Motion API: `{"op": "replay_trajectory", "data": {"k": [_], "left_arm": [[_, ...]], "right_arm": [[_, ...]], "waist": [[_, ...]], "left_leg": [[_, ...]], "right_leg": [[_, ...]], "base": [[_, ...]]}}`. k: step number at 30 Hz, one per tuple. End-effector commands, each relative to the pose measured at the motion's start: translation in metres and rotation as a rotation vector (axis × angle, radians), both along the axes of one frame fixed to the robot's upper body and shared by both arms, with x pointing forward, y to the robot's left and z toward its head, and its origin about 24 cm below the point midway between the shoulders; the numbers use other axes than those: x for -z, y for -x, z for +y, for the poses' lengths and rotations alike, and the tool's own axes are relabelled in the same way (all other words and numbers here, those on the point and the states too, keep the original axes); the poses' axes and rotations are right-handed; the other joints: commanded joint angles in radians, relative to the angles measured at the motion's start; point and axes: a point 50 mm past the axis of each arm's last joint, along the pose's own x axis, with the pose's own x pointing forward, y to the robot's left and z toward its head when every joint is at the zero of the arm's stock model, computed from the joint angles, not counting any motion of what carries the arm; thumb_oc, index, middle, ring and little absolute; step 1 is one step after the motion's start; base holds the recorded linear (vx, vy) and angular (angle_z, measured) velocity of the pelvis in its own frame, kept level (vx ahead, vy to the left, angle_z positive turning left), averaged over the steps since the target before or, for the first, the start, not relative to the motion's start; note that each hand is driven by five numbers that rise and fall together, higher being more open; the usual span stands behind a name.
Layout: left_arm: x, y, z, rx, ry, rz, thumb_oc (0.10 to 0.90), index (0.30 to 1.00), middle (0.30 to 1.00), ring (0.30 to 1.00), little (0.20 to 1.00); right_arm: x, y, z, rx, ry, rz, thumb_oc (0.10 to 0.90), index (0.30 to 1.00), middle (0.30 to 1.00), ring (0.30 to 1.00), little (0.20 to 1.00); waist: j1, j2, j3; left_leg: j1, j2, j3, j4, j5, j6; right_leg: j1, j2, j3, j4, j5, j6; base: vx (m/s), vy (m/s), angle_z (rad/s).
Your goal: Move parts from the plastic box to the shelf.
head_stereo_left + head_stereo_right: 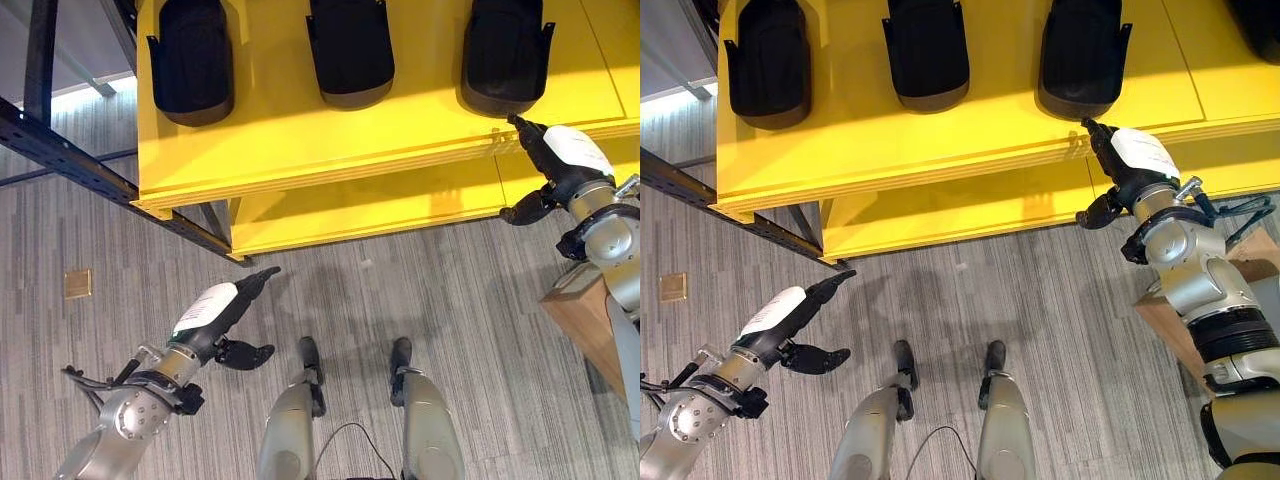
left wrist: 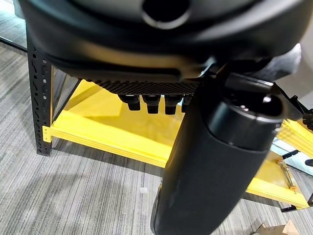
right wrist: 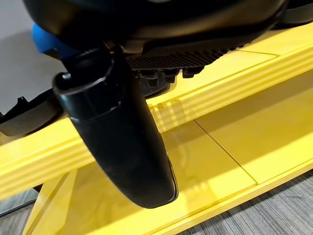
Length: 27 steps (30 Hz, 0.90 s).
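Four black moulded plastic parts lying on the upper board of the yellow wooden shelf (image 1: 300, 130), side by side, long axes running from the front edge toward the back: left part (image 1: 190, 60), middle part (image 1: 350, 50), right part (image 1: 505, 55), and a fourth cut off at the far right. No plastic box to be made out in any view.

Right hand (image 1: 1130, 165) up at the front lip of the shelf, fingers straight and extended, fingertips just beside the near end of the right part — contact or a small gap, cannot tell. Thumb hanging below the shelf edge, apart from the fingers; nothing clamped.

Left hand (image 1: 225, 310) low over the grey striped carpet floor (image 1: 400, 290), well apart from the shelf, fingers straight, thumb spread, holding nothing.

Nearer hand to any part: the right, with the part lying straight ahead of its fingertips and farther onto the board. Judged as a placement just finished or a last nudge inward.

Head views giving the row of parts and both hands; right wrist view adding the lower yellow board (image 3: 234, 147) beneath the edge and a dark part at the lip; left wrist view adding the black perforated steel upright (image 2: 41, 98) of the rack.
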Motion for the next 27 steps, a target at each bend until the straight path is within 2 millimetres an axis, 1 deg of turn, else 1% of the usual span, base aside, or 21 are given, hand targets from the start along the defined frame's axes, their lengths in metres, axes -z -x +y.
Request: {"op": "replay_trajectory", "data": {"k": [1,10,11,12,14,16,18,27], "left_arm": [[-0.023,0.004,0.009,0.002,-0.008,-0.099,0.900,1.000,1.000,1.000,1.000],[-0.023,0.005,0.012,-0.016,-0.014,-0.100,0.900,1.000,1.000,1.000,1.000],[-0.024,0.006,0.013,-0.016,-0.014,-0.100,0.900,1.000,1.000,1.000,1.000],[-0.024,0.006,0.013,-0.017,-0.013,-0.100,0.900,1.000,1.000,1.000,1.000],[-0.023,0.006,0.014,-0.023,-0.015,-0.098,0.900,1.000,1.000,1.000,1.000],[-0.023,0.007,0.014,-0.026,-0.016,-0.096,0.900,1.000,1.000,1.000,1.000],[-0.023,0.007,0.016,-0.032,-0.017,-0.096,0.900,1.000,1.000,1.000,1.000],[-0.025,0.008,0.018,-0.039,-0.016,-0.101,0.900,1.000,1.000,1.000,1.000]], "right_arm": [[-0.075,0.006,0.004,-0.011,0.075,-0.260,0.900,1.000,1.000,1.000,1.000],[-0.083,0.006,-0.001,0.013,0.077,-0.278,0.900,1.000,1.000,1.000,1.000],[-0.086,0.005,-0.002,0.021,0.084,-0.281,0.900,1.000,1.000,1.000,1.000],[-0.087,0.005,-0.002,0.021,0.085,-0.284,0.900,1.000,1.000,1.000,1.000],[-0.090,0.006,-0.002,0.024,0.091,-0.289,0.900,1.000,1.000,1.000,1.000],[-0.092,0.006,-0.001,0.023,0.093,-0.296,0.900,1.000,1.000,1.000,1.000],[-0.096,0.006,-0.001,0.022,0.099,-0.304,0.900,1.000,1.000,1.000,1.000],[-0.108,0.005,0.002,0.020,0.100,-0.327,0.900,1.000,1.000,1.000,1.000]], "waist": [[0.021,-0.019,-0.071],[0.025,-0.020,-0.064],[0.028,-0.021,-0.062],[0.028,-0.022,-0.062],[0.028,-0.021,-0.060],[0.028,-0.024,-0.063],[0.030,-0.025,-0.061],[0.034,-0.030,-0.067]], "left_leg": [[0.030,0.142,-0.111,0.040,-0.120,-0.083],[0.017,0.151,-0.119,0.041,-0.113,-0.086],[0.019,0.155,-0.123,0.045,-0.120,-0.088],[0.013,0.155,-0.124,0.042,-0.111,-0.087],[0.017,0.158,-0.125,0.043,-0.117,-0.089],[0.010,0.161,-0.126,0.041,-0.106,-0.089],[0.014,0.164,-0.128,0.045,-0.115,-0.091],[-0.003,0.173,-0.139,0.041,-0.101,-0.096]], "right_leg": [[-0.074,-0.037,0.025,-0.004,0.003,0.036],[-0.091,-0.029,0.020,0.012,-0.003,0.031],[-0.090,-0.027,0.018,0.022,-0.014,0.031],[-0.094,-0.026,0.017,0.019,-0.006,0.029],[-0.093,-0.024,0.016,0.027,-0.016,0.030],[-0.097,-0.021,0.014,0.021,-0.007,0.027],[-0.095,-0.017,0.012,0.030,-0.019,0.027],[-0.107,-0.007,0.002,0.032,-0.016,0.020]], "base": [[0.00,0.000,0.00],[0.00,-0.011,0.01],[-0.01,-0.028,0.04],[-0.01,-0.033,0.03],[0.00,-0.020,0.04],[-0.01,-0.024,0.04],[0.00,0.000,0.00],[0.00,-0.001,0.00]]}}
